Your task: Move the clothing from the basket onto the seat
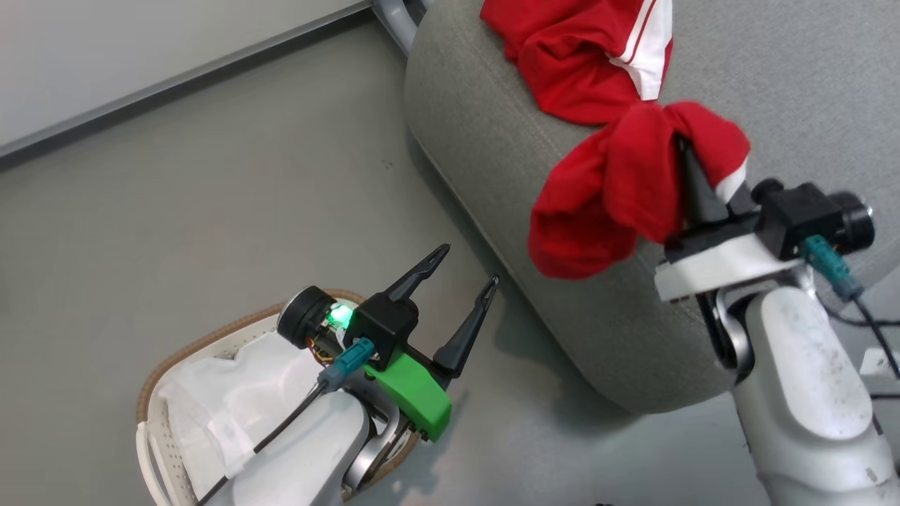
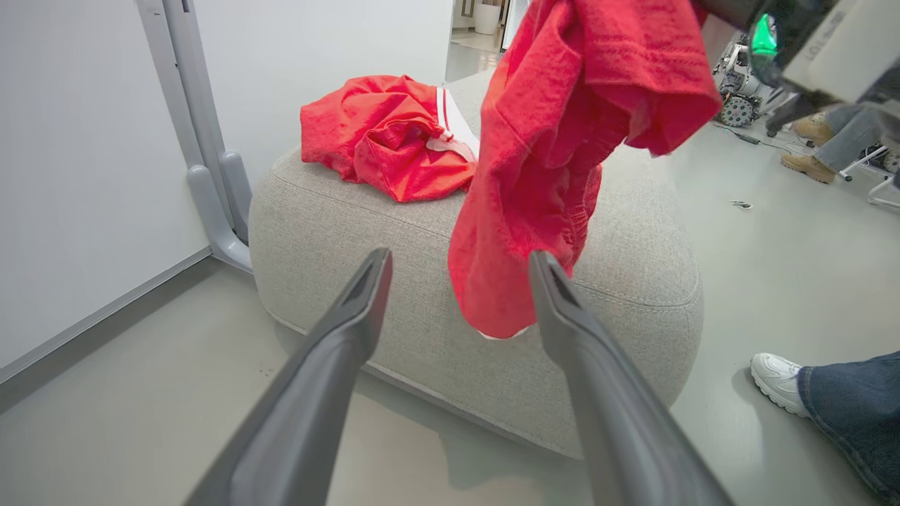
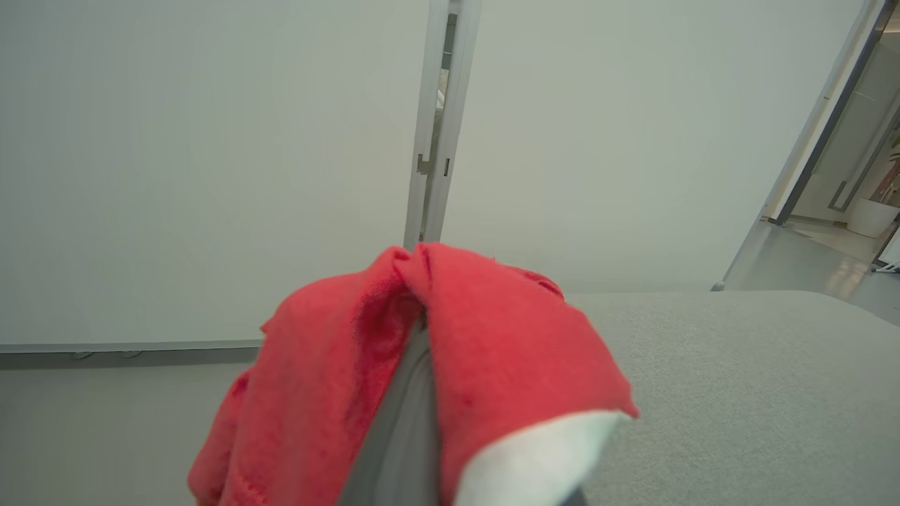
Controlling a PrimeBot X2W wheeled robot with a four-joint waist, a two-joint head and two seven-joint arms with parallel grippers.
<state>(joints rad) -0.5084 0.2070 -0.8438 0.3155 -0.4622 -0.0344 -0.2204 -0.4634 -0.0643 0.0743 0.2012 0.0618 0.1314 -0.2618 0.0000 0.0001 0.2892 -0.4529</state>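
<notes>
Left gripper (image 1: 470, 263): fingers spread wide, holding nothing; hovers over the floor between basket (image 1: 211, 341) and seat, likely waiting for another pick.
Right gripper (image 1: 685, 165): fingers closed on a red garment (image 1: 619, 190), raised at the edge of the seat (image 1: 492, 140), probably to carry the hanging cloth over the top.
Already placed: striped red garment (image 1: 583, 63), crumpled on the seat top.
Basket contents: white sheet (image 1: 225, 400); anything red beneath is masked by the left arm (image 1: 302, 450).
Hidden: right fingertips buried in cloth; basket's near side cut off.
</notes>
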